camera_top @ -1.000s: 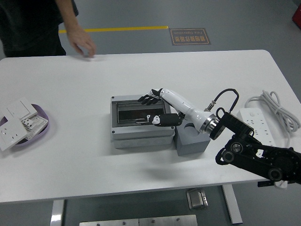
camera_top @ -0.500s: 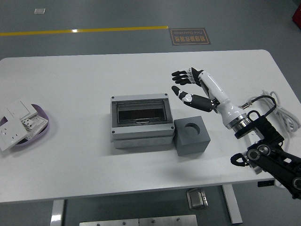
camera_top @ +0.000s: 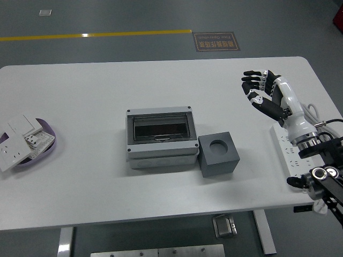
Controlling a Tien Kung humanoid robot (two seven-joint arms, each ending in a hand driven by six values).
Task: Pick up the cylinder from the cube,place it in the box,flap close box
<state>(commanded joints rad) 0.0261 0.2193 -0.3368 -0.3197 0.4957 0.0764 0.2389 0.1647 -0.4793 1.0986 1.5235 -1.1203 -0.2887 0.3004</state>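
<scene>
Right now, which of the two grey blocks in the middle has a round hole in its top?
The smaller dark grey cube, right of the box. Its top has an empty round socket; the larger light grey box has a dark window lid instead.

Worktop (camera_top: 107, 96): smooth white, faint sheen.
Box (camera_top: 160, 138): matt grey plastic, dark glossy see-through flap.
Cube (camera_top: 218, 154): matt dark grey.
Right hand (camera_top: 262, 91): glossy white shell, black fingers (camera_top: 252, 81).
</scene>
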